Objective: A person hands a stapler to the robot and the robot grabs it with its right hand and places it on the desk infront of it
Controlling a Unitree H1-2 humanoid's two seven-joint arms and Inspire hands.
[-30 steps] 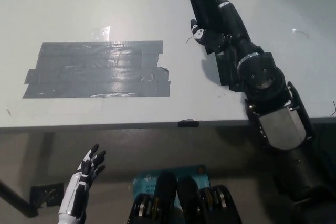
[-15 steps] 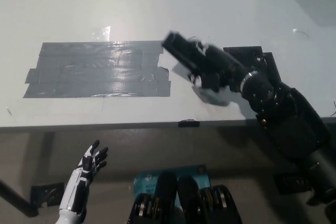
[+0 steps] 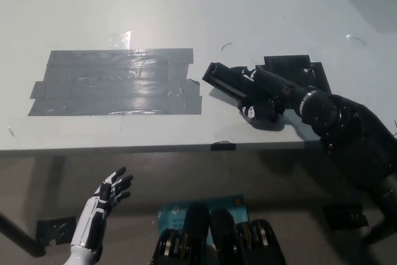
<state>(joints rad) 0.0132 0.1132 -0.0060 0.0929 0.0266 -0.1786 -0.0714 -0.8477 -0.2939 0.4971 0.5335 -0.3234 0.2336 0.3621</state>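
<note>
I saw the right hand (image 3: pixel 263 94) with fingers wrapped around the black stapler (image 3: pixel 224 79), now lowered onto the bench (image 3: pixel 186 4) near its front edge, just right of the grey tape patch (image 3: pixel 115 82). The far bench lay open. The left hand (image 3: pixel 102 206) hung below, fingers spread.

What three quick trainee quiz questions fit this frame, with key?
1. True or false: the stapler is in the left hand.
2. The stapler's far end lies nearest to: A) the grey tape patch B) the desk back edge C) the black patch.
3. Fill in: the left hand hangs ___ the desk's front edge, fingers spread.

Key: 1 false, the right hand is closed on it, low at the desk surface. 2 A. 3 below.
</note>
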